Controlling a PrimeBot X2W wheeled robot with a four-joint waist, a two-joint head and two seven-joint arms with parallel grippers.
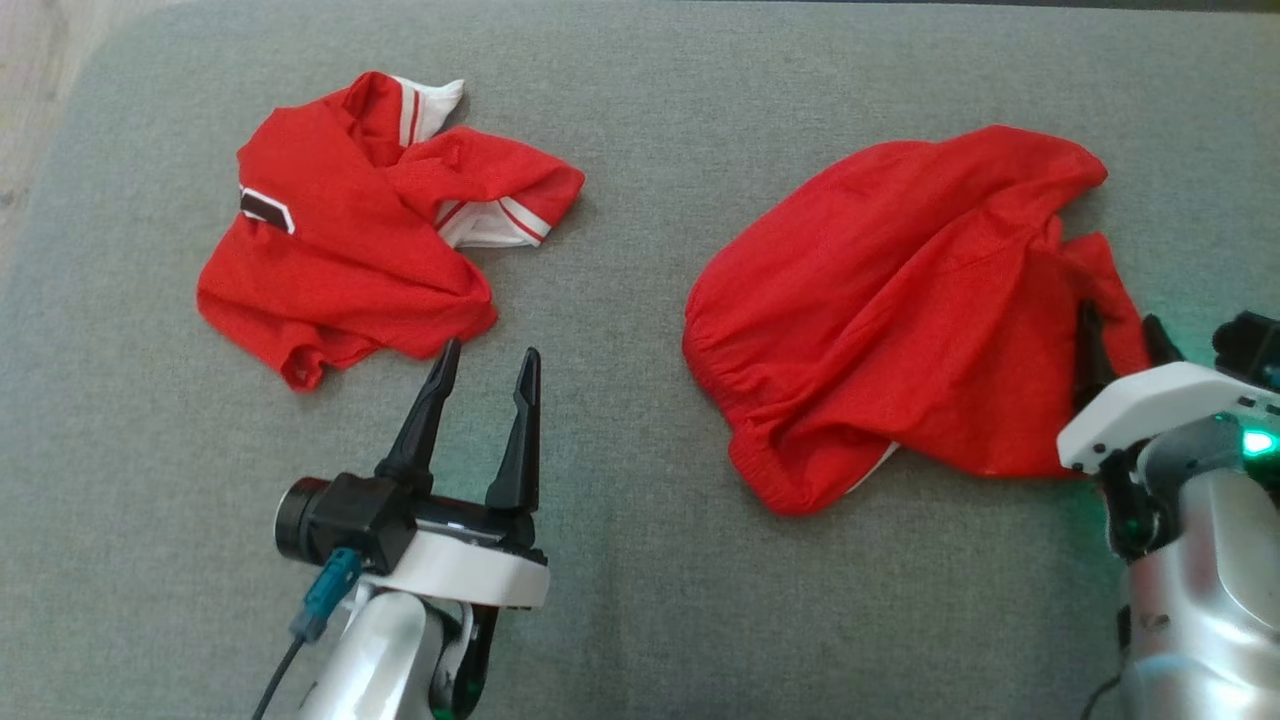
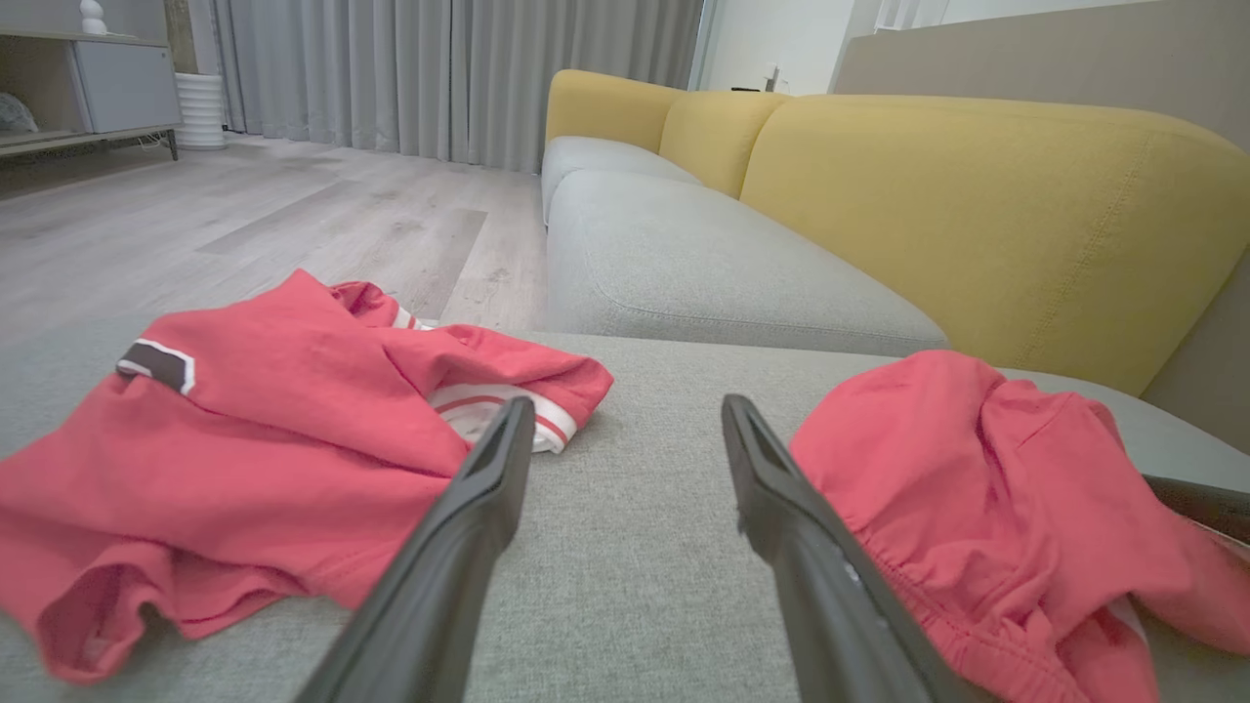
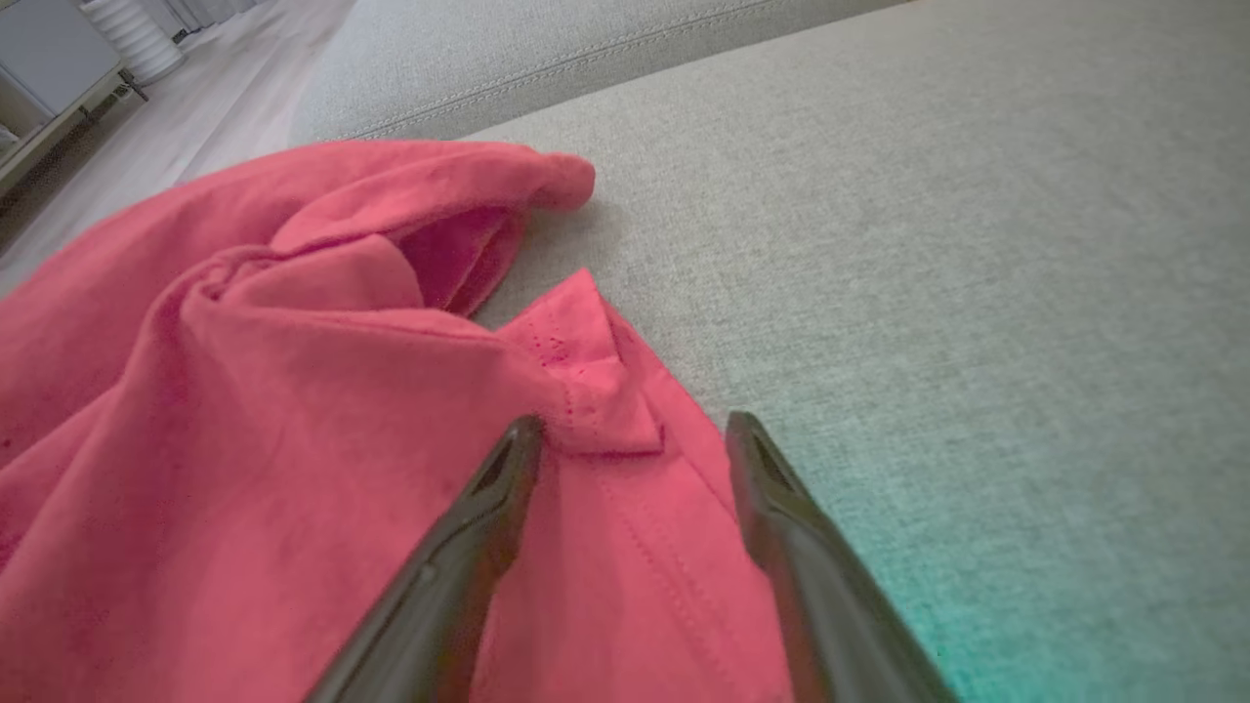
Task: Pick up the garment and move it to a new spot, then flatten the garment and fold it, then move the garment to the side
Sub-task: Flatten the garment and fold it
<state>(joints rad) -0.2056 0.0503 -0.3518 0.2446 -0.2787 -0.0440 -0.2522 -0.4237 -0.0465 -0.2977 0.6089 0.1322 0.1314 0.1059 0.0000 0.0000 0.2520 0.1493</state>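
A crumpled red garment [image 1: 900, 300] with an elastic waistband lies at the right of the grey cushion [image 1: 640, 620]. My right gripper [image 1: 1118, 315] stands open at this garment's right edge, its fingers straddling a stitched red corner [image 3: 596, 391] and holding nothing. The left wrist view has the same garment [image 2: 977, 459] at its right. My left gripper [image 1: 490, 350] is open over bare cushion between the two cloths, with nothing between its fingers [image 2: 627, 402]. A second red garment [image 1: 340, 260] with white trim and a dark patch lies bunched at the left [image 2: 244, 439].
The cushion's left edge drops to a pale wooden floor [image 2: 244, 215]. Beyond it are another grey seat [image 2: 684, 264] and a yellow backrest [image 2: 977, 195]. Grey curtains [image 2: 439, 68] and a low cabinet [image 2: 98, 88] stand far off.
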